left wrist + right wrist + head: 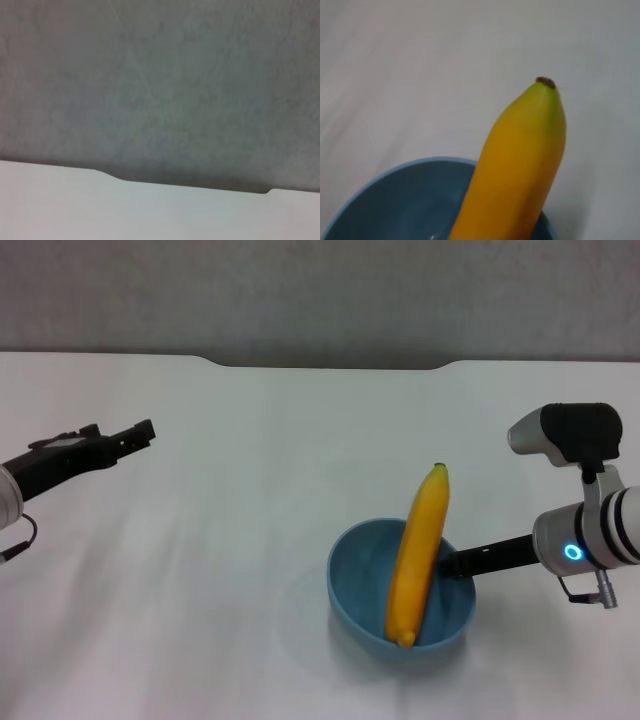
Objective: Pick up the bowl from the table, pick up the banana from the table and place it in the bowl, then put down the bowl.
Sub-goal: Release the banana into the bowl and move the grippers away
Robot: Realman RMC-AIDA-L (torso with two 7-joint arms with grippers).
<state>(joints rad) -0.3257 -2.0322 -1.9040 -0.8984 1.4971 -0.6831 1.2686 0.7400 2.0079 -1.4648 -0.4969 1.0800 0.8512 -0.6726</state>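
Note:
The light-blue bowl (pixel 355 605) stands on the white table (pixel 250 520), right of centre. The yellow-orange banana (pixel 418 550) lies in it, its lower end on the bowl's near wall and its dark stem tip sticking out past the far rim. My right gripper (pixel 453 562) reaches in from the right and is shut on the bowl's right rim. The right wrist view shows the banana (pixel 520 170) close up over the bowl's (pixel 405 200) inside. My left gripper (pixel 140 432) is far off at the left, above the table, holding nothing.
The table's far edge has a shallow notch (pixel 330 365), with a grey wall behind it; the left wrist view shows the same edge (pixel 185 186). No other objects are on the table.

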